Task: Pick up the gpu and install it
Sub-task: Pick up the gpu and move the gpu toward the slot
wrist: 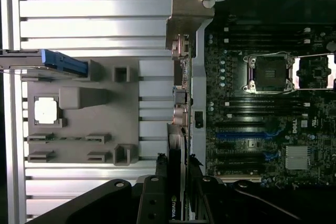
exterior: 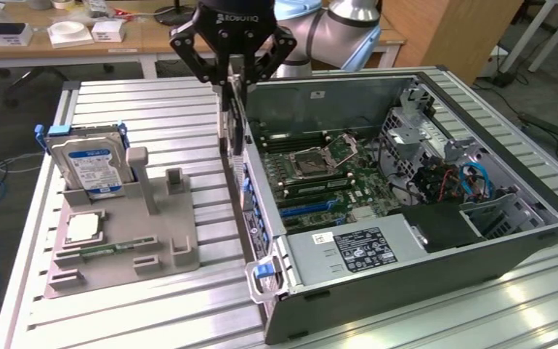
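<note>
Gripper (wrist: 178, 165) fingers closed on the gpu (wrist: 175, 198), seen edge-on, in line with the computer case wall (wrist: 199, 77); motherboard (wrist: 262, 129) with open processor socket (wrist: 270, 72) to one side, grey tray (wrist: 79, 124) bearing processor chip (wrist: 45, 112) to the other

**Narrow lane between tray and case**

The black gripper (exterior: 232, 76), clamped on the thin dark gpu card (exterior: 230, 127), hangs above the open computer case's grey metal wall (exterior: 256, 211). Bare ribbed aluminium table (exterior: 216, 240) runs between that wall and the grey plastic holder tray (exterior: 168, 251), where an upright silver hard drive (exterior: 90, 167) towers. Inside, a grey power supply box (exterior: 352, 251) borders the motherboard (exterior: 308, 182).
</note>
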You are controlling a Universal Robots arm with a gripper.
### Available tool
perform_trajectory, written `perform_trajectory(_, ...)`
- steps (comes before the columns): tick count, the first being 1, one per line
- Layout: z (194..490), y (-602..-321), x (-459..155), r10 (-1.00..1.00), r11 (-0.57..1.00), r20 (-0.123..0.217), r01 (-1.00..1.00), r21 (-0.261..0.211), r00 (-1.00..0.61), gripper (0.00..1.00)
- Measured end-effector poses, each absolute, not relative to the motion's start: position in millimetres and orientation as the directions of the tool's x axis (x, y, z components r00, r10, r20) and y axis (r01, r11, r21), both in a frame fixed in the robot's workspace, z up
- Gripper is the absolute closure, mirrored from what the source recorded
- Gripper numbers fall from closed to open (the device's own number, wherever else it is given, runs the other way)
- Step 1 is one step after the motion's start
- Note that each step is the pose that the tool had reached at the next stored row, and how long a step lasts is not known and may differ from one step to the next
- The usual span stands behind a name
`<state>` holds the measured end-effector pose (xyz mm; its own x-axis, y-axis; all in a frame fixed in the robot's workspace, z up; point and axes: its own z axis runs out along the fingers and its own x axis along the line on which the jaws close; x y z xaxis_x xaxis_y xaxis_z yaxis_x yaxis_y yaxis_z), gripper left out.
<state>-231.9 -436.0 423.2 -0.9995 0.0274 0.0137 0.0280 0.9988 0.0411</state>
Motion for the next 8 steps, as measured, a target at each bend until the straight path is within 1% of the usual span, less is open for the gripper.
perform_trajectory(8, 423, -436, -208, 0.027, 0.999, 0.014, 0.028, 0.041, -1.0, 0.74)
